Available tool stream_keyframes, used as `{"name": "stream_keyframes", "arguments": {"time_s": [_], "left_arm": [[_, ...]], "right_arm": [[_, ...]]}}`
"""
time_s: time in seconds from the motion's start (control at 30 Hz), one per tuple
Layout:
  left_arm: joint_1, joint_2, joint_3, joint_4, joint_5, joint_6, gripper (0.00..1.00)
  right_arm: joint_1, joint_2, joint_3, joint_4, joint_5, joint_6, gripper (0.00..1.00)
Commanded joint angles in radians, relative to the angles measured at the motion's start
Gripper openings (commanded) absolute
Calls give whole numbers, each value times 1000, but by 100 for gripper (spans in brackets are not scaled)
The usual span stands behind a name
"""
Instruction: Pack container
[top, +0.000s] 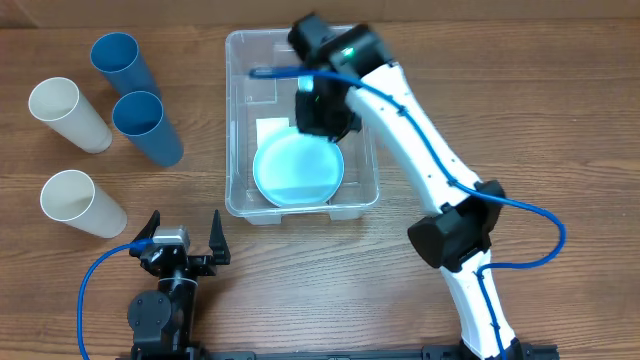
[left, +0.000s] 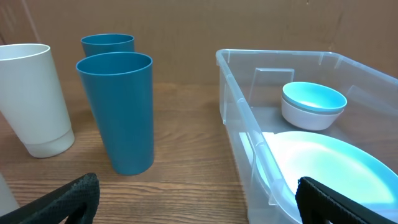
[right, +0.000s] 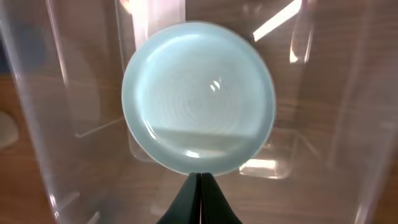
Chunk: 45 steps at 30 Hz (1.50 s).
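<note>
The clear container (top: 238, 198) stands at the table's centre. A light blue plate (top: 298, 172) lies in its near half, and a small blue-and-white bowl (left: 313, 102) sits in the far half. My right gripper (top: 322, 115) hovers over the container above the plate's far edge, hiding the bowl from overhead. In the right wrist view its fingers (right: 200, 176) are pressed together with nothing seen between them, above the plate (right: 199, 96). My left gripper (top: 185, 228) is open and empty near the front edge, left of the container (left: 236, 87) and plate (left: 329, 165).
Left of the container stand two blue cups (top: 125, 65) (top: 147, 125) and two white cups (top: 68, 113) (top: 82, 202). The left wrist view shows blue cups (left: 117, 112) (left: 107, 45) and a white cup (left: 34, 99).
</note>
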<state>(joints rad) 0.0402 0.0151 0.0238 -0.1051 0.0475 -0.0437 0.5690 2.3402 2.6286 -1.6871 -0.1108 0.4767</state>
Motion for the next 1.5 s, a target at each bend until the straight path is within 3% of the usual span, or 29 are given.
{"name": "stream_keyframes", "arguments": {"time_s": [0.0, 0.1, 0.13, 0.2, 0.27, 0.3, 0.5, 0.67, 0.77, 0.8, 0.9, 1.0, 1.13, 1.27, 1.33, 1.47], "left_arm": [[5, -8, -3, 0, -3, 22, 100], [5, -8, -3, 0, -3, 22, 100], [5, -8, -3, 0, -3, 22, 100], [5, -8, -3, 0, -3, 22, 100], [5, -8, -3, 0, -3, 22, 100], [5, -8, -3, 0, -3, 22, 100], [5, -8, -3, 0, -3, 22, 100], [5, -8, -3, 0, -7, 22, 100], [5, -9, -3, 4, -107, 22, 100], [5, -9, 1, 16, -80, -11, 100], [5, -8, 108, 24, -5, -270, 100], [5, 87, 367, -167, -6, -200, 100], [5, 424, 800, -454, 2, -196, 100], [5, 948, 1431, -993, 5, -93, 100], [5, 1140, 1655, -1189, 5, -87, 100], [5, 1362, 1715, -1308, 5, -94, 100]], "right_arm": [[-106, -58, 135, -6, 25, -39, 6], [-273, -96, 154, -6, 83, -39, 15], [-362, -98, 154, -6, 114, -34, 29], [-484, -98, 154, -6, 148, -32, 42], [-603, -98, 153, -6, 147, -32, 70], [-657, -98, 153, -6, 148, -32, 100], [-869, -98, 153, -6, 147, -32, 100], [-898, -98, 153, -6, 110, -32, 100], [-898, -98, 153, -6, 110, -32, 100], [-898, -98, 153, -6, 110, -32, 100], [-898, -98, 153, -6, 110, -32, 100], [-898, -98, 153, -6, 110, -32, 100], [-898, -98, 153, -6, 110, -32, 100], [-898, -98, 153, -6, 110, -32, 100], [-898, -98, 153, -6, 110, -32, 100], [-898, -98, 153, -6, 110, -32, 100]]}}
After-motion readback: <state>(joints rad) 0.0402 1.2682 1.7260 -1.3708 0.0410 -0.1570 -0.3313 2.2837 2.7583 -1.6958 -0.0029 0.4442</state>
